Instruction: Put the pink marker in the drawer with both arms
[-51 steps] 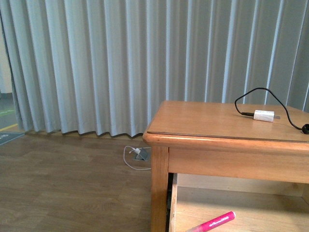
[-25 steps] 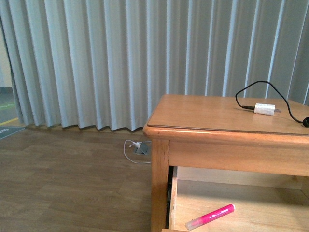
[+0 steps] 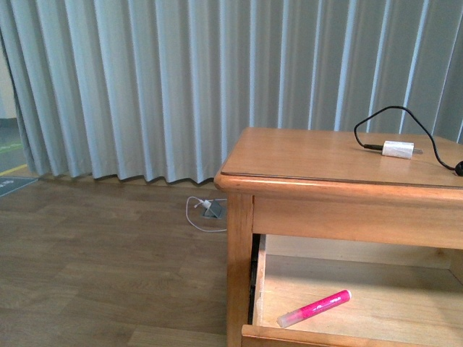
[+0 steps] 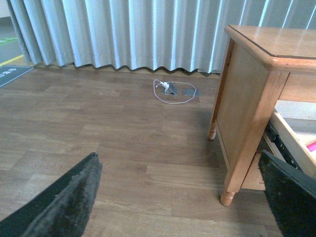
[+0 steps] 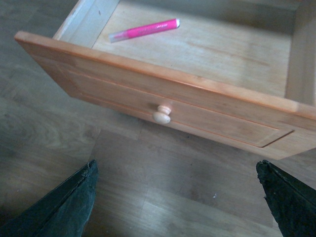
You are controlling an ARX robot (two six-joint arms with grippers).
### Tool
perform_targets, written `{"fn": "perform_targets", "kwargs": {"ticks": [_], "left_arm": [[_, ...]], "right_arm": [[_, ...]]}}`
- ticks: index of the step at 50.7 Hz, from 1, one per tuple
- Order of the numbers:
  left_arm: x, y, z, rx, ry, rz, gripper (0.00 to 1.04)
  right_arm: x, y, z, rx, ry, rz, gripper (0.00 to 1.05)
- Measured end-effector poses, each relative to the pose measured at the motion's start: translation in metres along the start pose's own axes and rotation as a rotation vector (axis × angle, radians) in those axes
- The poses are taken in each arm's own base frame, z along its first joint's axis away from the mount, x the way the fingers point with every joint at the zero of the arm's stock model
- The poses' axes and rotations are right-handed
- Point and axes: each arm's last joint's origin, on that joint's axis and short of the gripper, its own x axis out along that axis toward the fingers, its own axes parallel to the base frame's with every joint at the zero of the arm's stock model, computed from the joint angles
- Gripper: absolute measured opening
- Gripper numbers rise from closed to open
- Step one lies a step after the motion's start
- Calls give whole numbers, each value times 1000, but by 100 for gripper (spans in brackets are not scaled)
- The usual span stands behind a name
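Front view: a slim magenta-pink marker (image 3: 315, 309) with a paler cap is seen lying flat on the bottom of the pulled-out light-brown wooden drawer (image 3: 405, 303), near its left wall, under the honey-coloured cabinet surface (image 3: 304, 155). On this surface a white charger plug (image 3: 398, 150) with a black cable (image 3: 376, 116) is placed. Beside the cabinet, over the wooden floor (image 4: 123, 138), the left end effector (image 4: 177, 197) is spread wide and nothing is held. The right end effector (image 5: 177, 200) is also spread wide and empty, before the round wooden knob (image 5: 162, 113).

The drawer (image 3: 405, 303) stands open with bare floor from the pink marker (image 3: 315, 309) toward 3 o'clock, while the cabinet top (image 3: 318, 163) overhangs its back at 12 o'clock.
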Motion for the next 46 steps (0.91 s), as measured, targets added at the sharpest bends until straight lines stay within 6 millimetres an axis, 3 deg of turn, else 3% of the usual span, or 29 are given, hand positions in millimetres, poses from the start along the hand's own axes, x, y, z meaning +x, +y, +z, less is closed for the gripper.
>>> {"fn": "perform_targets", "kwargs": {"ticks": [19, 46], "left_arm": [[0, 0, 0, 0, 0, 0, 99], [0, 0, 0, 0, 0, 0, 99]], "right_arm": [[74, -7, 9, 67, 143, -11, 96], [151, -16, 41, 99, 20, -126, 96]]}}
